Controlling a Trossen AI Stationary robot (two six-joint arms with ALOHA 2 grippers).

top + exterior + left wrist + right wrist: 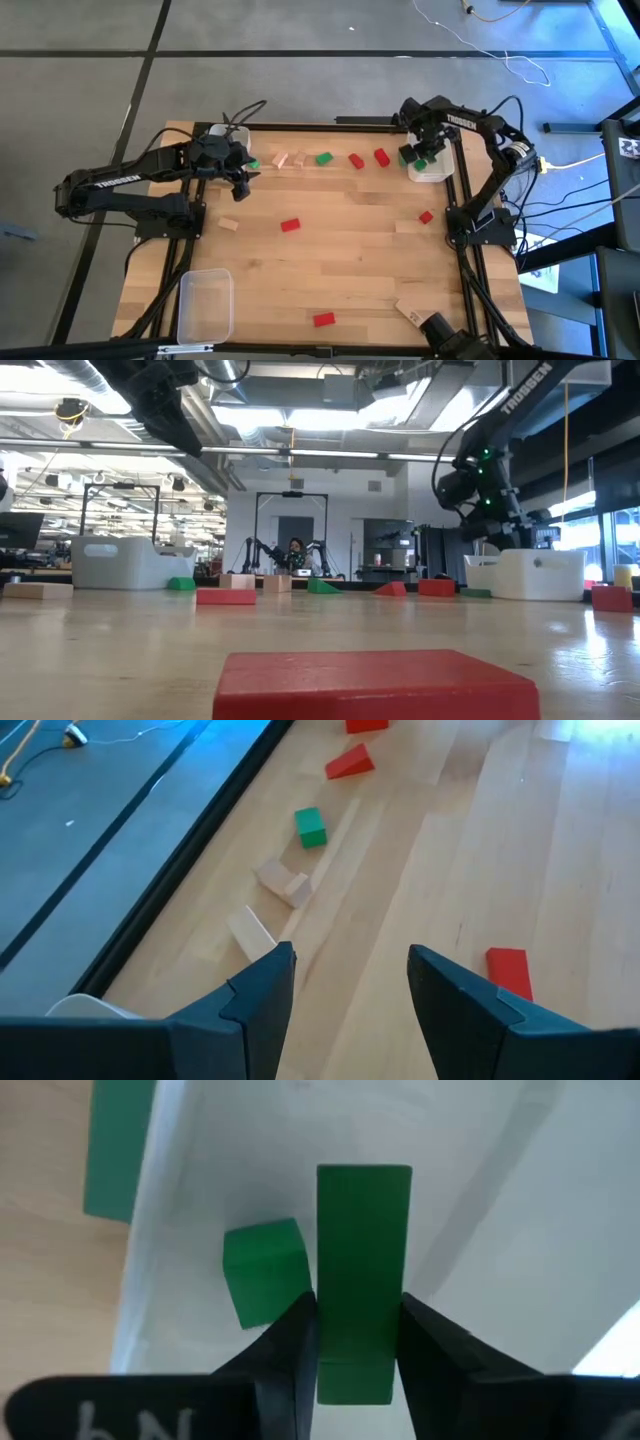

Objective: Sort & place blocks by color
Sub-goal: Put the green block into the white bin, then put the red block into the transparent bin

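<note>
Green is what you are collecting at the far right corner: your right gripper (355, 1345) is hanging over the white rectangular plastic bin (520, 1230) with its fingers pinched on a long green rectangular block (362, 1270), held lengthwise between the pads so it can drop straight in. A smaller green cube (263, 1270) is already lying on the bin floor just beside it, and another green block (118, 1150) is sitting outside the wall on the pale wooden table (350, 250).

Your left gripper (350, 990) is waiting near the far left corner, fingers partly open and gripping nothing, aimed along the row of loose pieces.

From overhead you are getting the layout: a clear plastic bin (204, 305) at the near left and red rectangular blocks (290, 226) scattered mid-table. The right wrist view is showing you what the bin holds and how the grip sits. The left wrist view is separating the pale natural wood blocks (282, 882) from the small green cube (310, 827) and the red wedge (350, 763) beyond them.
</note>
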